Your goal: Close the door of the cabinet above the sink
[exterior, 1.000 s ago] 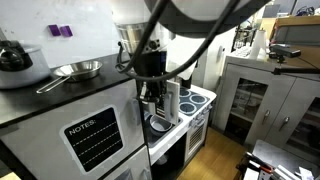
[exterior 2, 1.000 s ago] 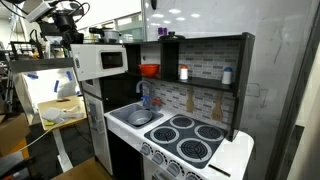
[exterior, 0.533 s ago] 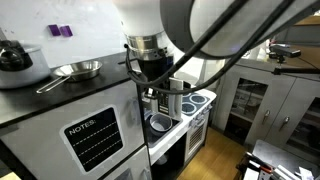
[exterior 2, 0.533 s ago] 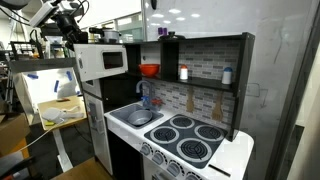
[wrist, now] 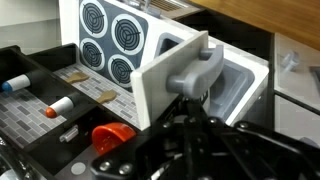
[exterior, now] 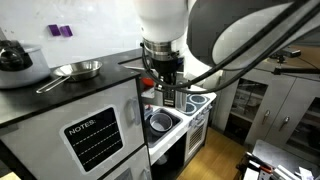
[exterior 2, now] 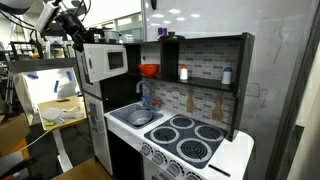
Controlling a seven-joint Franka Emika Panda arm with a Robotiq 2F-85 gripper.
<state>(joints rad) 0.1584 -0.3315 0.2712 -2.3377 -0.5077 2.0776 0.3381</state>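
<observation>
The cabinet door [exterior 2: 105,62] is white with a dark window and stands swung open at the left of the toy kitchen's upper shelf, above the sink [exterior 2: 140,117]. My gripper [exterior 2: 74,30] is at the door's outer, upper edge. In an exterior view the gripper [exterior: 168,98] hangs over the sink [exterior: 160,122] with its fingers close together. In the wrist view the door [wrist: 160,85] shows nearly edge-on with its grey handle [wrist: 197,68] just ahead of my dark fingers [wrist: 165,122], which look shut and hold nothing.
A stove top with several burners [exterior 2: 190,138] lies beside the sink. The open shelf holds a red bowl [exterior 2: 149,70] and small bottles [exterior 2: 184,72]. A pan [exterior: 75,70] and a kettle [exterior: 14,57] stand on the black cabinet top.
The arm has moved to the right in an exterior view. The door has swung a little and looks narrower than before.
</observation>
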